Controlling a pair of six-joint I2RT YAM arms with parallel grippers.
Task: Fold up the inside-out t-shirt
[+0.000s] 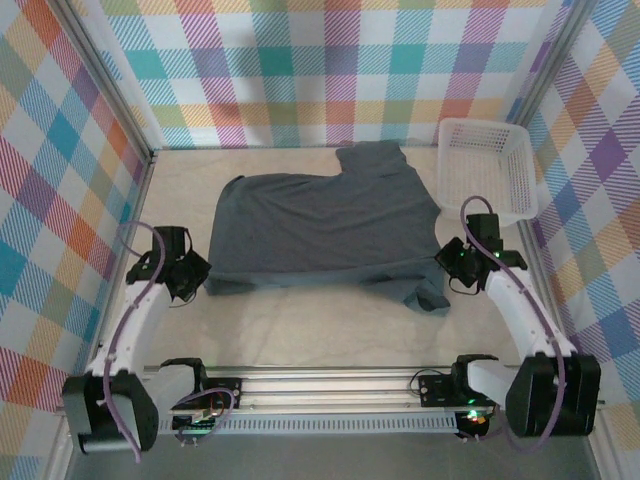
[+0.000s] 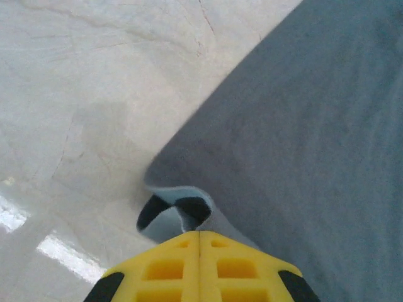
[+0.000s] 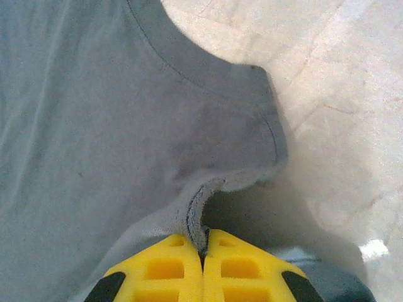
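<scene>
One plain slate-grey t-shirt (image 1: 320, 225)

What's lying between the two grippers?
The near edge of the dark slate-grey cloth t-shirt, with the left gripper and right gripper each pinching an end; the top view shows it.

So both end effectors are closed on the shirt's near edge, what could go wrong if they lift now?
The left end effector seems to pinch only the curled hem of the t-shirt, so that corner could slip out on lifting. The right end effector holds a bunched fold, so the cloth may rise twisted and fold unevenly. The shirt's right edge lies near the white basket and might catch it.
</scene>
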